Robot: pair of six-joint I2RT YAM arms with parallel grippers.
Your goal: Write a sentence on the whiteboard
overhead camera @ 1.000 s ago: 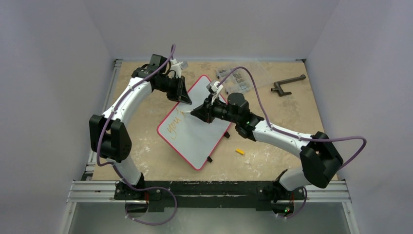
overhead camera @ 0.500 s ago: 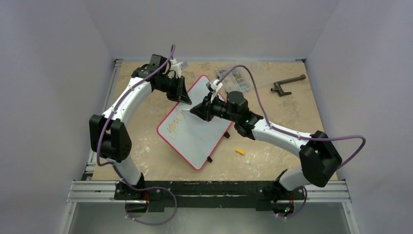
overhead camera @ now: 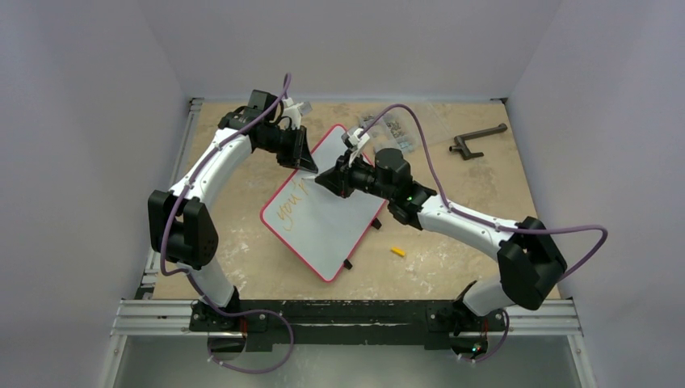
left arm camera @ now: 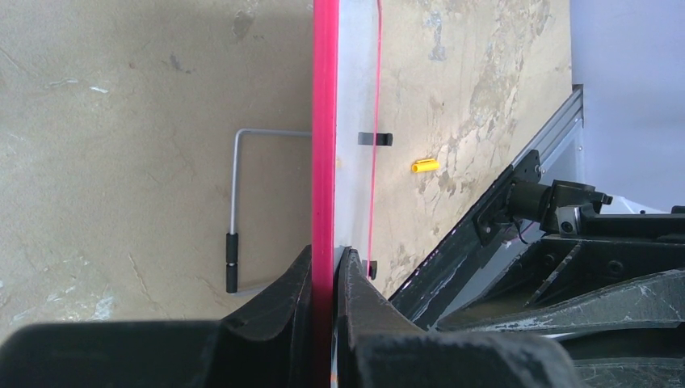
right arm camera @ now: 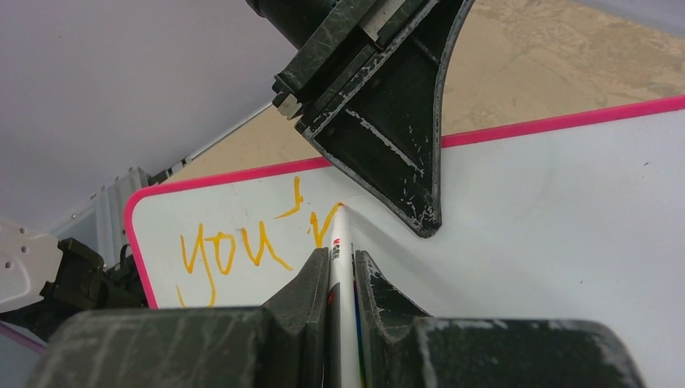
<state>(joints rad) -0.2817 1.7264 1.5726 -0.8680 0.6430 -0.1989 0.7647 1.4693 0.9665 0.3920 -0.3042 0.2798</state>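
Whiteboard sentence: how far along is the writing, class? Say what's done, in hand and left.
Done: "you" stands in orange on the whiteboard. In hand: the left gripper clamps the board's red rim, while the right gripper holds the marker, tip at a stroke after the apostrophe. Left: the rest of the sentence; most of the board is blank.

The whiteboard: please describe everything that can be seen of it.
The whiteboard is a flat white rectangle with a thin red rim, rounded corners and small black tabs along one long edge. It stands tilted and askew on the table. The left end effector is shut on its far rim; the marker in the right end effector touches it beside orange writing, "you'".
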